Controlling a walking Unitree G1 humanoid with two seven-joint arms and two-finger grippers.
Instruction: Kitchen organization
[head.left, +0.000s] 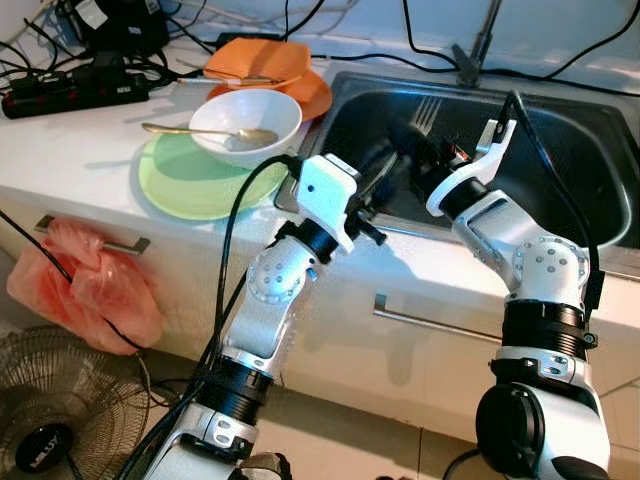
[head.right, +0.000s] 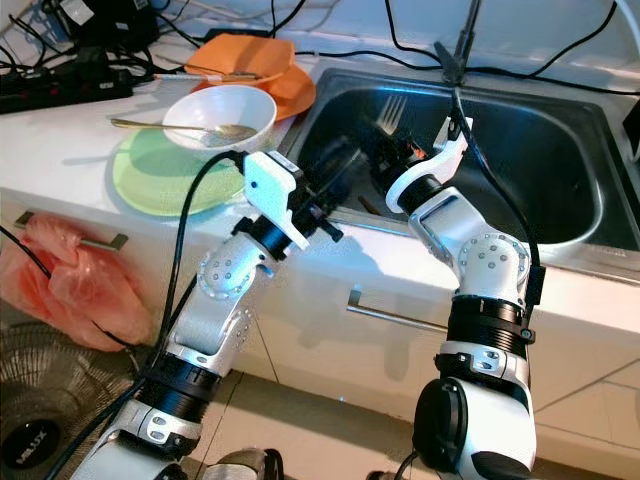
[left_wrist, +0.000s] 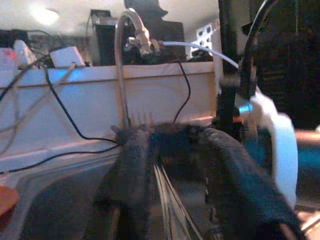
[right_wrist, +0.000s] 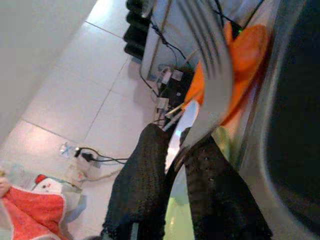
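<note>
Down by the floor on the left, a round fan (head.left: 50, 420) stands in front of the cabinet, and a pink plastic bag (head.left: 85, 285) hangs from the drawer handle (head.left: 100, 240) above it. Both silver arms rise from there and lean over the near edge of the steel sink (head.left: 575, 190).

Above the basin, the right gripper (head.left: 415, 140) has its fingers (right_wrist: 150, 185) pressed together on the handle of a metal fork (head.left: 426, 112), whose tines point up and away toward the far wall of the sink. Just to its left, the left gripper (head.left: 375, 180) reaches over the sink's near left corner; its two black fingers (left_wrist: 132, 170) stand slightly spread, and thin metal lines show between them, though I cannot tell whether they are pinching anything.

On the white counter (head.left: 80, 150) left of the sink, a white bowl (head.left: 246, 124) with a gold spoon (head.left: 205, 131) lying in it sits on a green plate (head.left: 195, 185). Farther back, an orange plate (head.left: 305, 95) carries an orange bowl (head.left: 258, 60). A black power strip (head.left: 70, 92) and tangled cables lie at the far left, and the faucet (head.left: 478, 45) rises behind the basin.
</note>
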